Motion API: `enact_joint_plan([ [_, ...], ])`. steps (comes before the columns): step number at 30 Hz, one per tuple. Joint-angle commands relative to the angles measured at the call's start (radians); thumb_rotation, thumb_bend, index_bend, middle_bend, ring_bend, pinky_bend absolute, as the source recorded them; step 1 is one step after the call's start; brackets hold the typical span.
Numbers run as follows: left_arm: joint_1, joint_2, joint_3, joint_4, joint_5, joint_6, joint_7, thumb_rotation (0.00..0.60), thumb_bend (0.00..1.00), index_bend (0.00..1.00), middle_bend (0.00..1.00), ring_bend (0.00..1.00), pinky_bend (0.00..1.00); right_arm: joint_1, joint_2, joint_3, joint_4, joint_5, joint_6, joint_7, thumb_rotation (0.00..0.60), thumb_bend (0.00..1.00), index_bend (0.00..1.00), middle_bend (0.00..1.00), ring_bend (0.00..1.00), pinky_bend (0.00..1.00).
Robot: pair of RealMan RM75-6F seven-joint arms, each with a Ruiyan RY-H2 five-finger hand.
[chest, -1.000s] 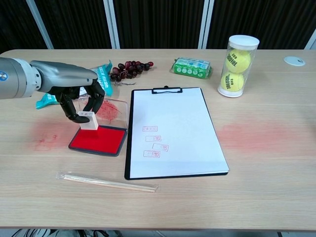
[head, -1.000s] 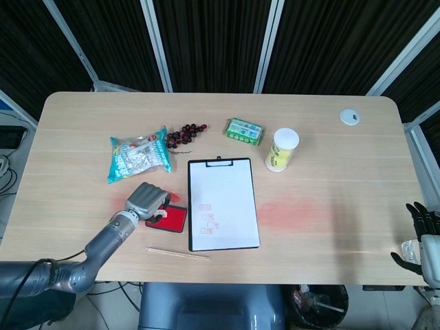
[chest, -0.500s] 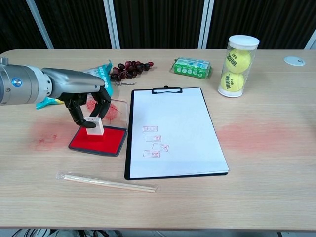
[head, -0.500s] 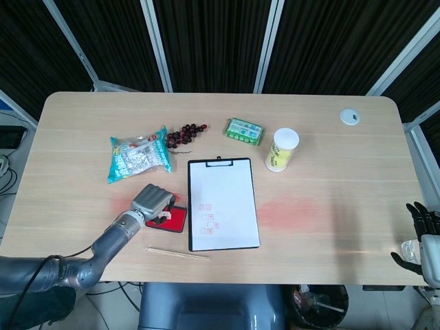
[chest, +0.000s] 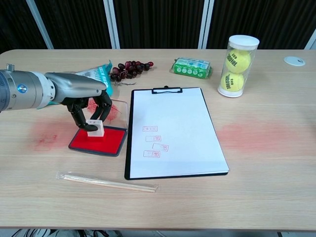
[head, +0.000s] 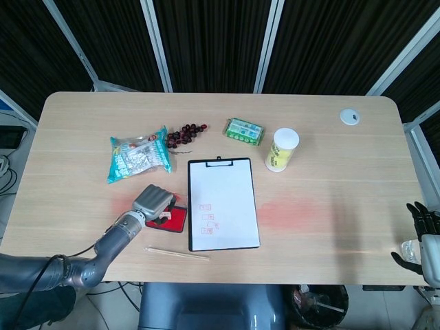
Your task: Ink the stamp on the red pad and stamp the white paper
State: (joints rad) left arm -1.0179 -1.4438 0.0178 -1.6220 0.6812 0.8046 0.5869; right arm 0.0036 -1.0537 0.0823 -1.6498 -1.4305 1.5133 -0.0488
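Note:
My left hand point(chest: 89, 106) grips a small clear stamp point(chest: 96, 128) from above, its base down on the red ink pad point(chest: 106, 140). In the head view the same left hand point(head: 155, 201) covers only the left part of the ink pad point(head: 178, 221). The white paper point(chest: 173, 129) lies on a black clipboard point(head: 223, 203) just right of the pad and carries several red stamp marks point(chest: 154, 142) at its lower left. My right hand point(head: 416, 234) hovers at the table's front right corner, holding nothing, fingers apart.
A wrapped pair of chopsticks point(chest: 106, 182) lies in front of the pad. Behind it are a snack bag point(head: 139, 154), dark grapes point(chest: 129, 68), a green packet point(chest: 192, 67) and a tennis-ball tube point(chest: 236, 65). Red smears point(chest: 259, 136) stain the table.
My left hand moved the stamp a little toward the clipboard and lowered it onto the red pad. The right hand has stayed still.

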Motion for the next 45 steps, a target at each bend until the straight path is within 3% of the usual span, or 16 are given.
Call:
enact_joint_plan([
  [1, 0.000, -0.004, 0.004, 0.005, -0.003, 0.001, 0.001, 0.600, 0.48, 0.63, 0.59, 1.00, 1.00, 0.000, 0.000, -0.001, 0.000, 0.000, 0.000, 0.000, 0.600, 0.10, 0.11, 0.10, 0.16, 0.16],
  [31, -0.007, -0.027, 0.027, 0.021, -0.017, 0.015, 0.023, 0.600, 0.48, 0.63, 0.59, 1.00, 1.00, 0.001, 0.001, 0.000, 0.000, -0.001, -0.001, 0.003, 0.600, 0.10, 0.11, 0.10, 0.15, 0.16],
  [45, -0.037, 0.081, -0.026, -0.170, 0.004, 0.083, 0.051, 0.600, 0.48, 0.64, 0.60, 1.00, 1.00, 0.000, 0.000, -0.002, -0.002, -0.005, 0.001, 0.000, 0.600, 0.10, 0.11, 0.10, 0.16, 0.16],
])
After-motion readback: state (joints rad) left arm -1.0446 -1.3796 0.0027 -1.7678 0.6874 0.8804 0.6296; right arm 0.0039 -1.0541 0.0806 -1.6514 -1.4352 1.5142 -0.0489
